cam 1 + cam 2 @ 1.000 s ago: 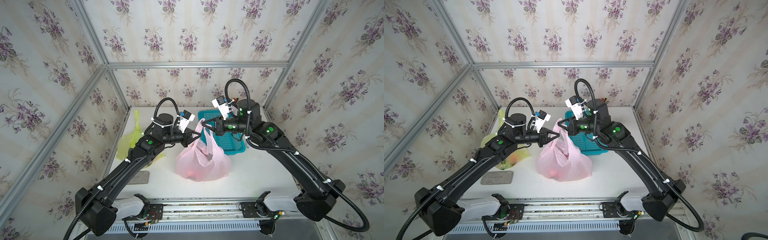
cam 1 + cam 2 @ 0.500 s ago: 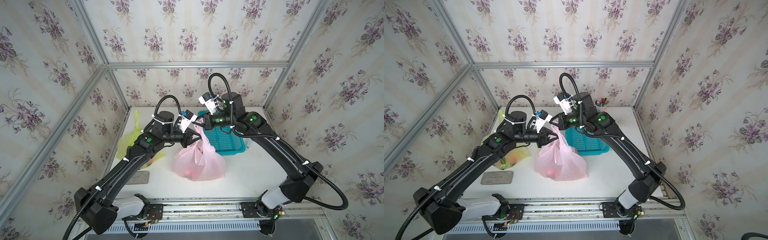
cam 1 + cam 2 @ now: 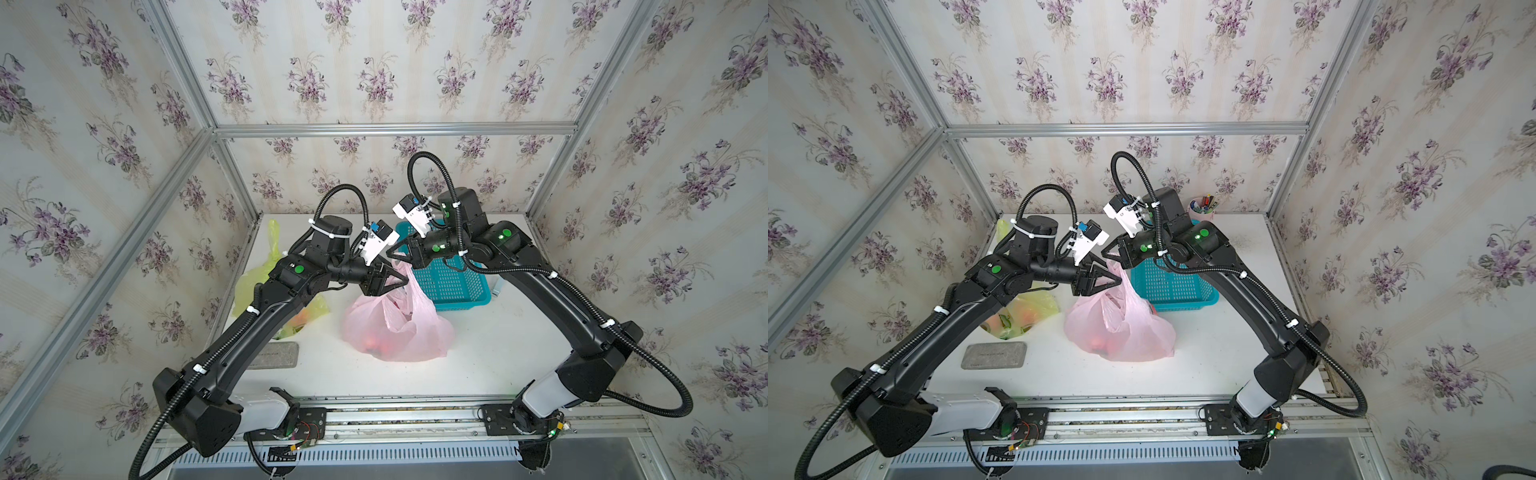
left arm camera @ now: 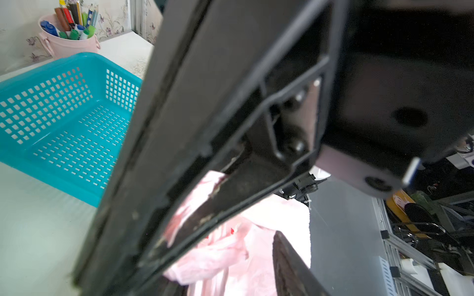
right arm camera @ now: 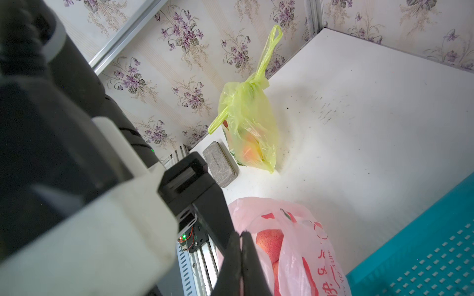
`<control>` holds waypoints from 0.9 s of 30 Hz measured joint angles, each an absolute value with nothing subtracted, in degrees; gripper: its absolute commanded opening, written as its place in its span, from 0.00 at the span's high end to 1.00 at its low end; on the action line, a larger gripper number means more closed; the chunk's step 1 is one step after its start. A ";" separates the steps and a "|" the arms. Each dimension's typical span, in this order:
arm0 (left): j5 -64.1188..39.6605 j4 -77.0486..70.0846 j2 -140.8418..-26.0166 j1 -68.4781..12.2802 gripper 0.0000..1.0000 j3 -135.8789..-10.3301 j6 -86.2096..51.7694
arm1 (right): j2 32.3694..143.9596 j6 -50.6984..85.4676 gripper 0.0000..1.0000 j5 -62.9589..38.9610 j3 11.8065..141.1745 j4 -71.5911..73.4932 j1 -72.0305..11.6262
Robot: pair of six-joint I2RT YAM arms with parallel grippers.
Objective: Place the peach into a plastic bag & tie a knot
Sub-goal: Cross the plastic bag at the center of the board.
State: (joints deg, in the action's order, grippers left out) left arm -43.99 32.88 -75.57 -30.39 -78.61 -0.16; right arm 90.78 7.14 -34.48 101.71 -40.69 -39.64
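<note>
the reddish round peach (image 5: 269, 243) was already inside. it showed thru the mouth of the pink thin plastic bag (image 3: 399, 336), which sat mid-desk on the white desk (image 3: 498, 357). so the step in hand looked like the knot, w/ both arms meeting over the bag's top, at its 12 o'clock.

the right tool (image 3: 395, 255) had its jaws pressed flat together. the bag's handle ran up to its tip, so i judged it pinched on that handle, prob. to keep the bag upright and the mouth gathered.

the left tool (image 3: 397, 280) reached in from 9 o'clock. in the left wrist view its fingers (image 4: 284, 256) stood partly apart w/ pink film lying loose btwn them, nothing clamped as far as i could tell. that handle would need a fresh grip before any loop could be drawn.

the teal perforated plastic basket (image 3: 453, 286) sat just beside the bag at 1 o'clock. the yellow-green knotted plastic bag (image 3: 253, 286) lay at 9 o'clock and the grey flat block (image 3: 276, 355) at 8 o'clock, both apart from the work. the film looked thin and slippery, so a slack handle could drop out of reach.
</note>
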 measured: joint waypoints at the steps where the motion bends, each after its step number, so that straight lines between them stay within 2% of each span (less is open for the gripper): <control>1: -44.62 33.08 -75.88 -30.35 0.46 -78.70 -0.12 | 90.80 7.03 1.00 -34.44 101.54 -40.56 -39.64; 11: -49.30 31.57 -76.88 -30.17 0.46 -78.50 -1.74 | 90.80 8.71 1.00 -34.22 98.48 -36.27 -39.64; 17: -50.28 26.85 -76.90 -30.15 0.61 -76.86 -5.26 | 90.54 11.35 1.00 -34.30 96.42 -32.03 -39.64; 27: -47.18 19.51 -77.17 -30.15 0.97 -72.95 -11.49 | 88.90 13.34 1.00 -34.72 93.95 -29.61 -39.64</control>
State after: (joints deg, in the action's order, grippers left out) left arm -47.18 19.51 -77.17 -30.15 -72.95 -11.49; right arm 88.90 13.34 -34.72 93.95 -29.61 -39.64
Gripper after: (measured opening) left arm 0.080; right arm 0.056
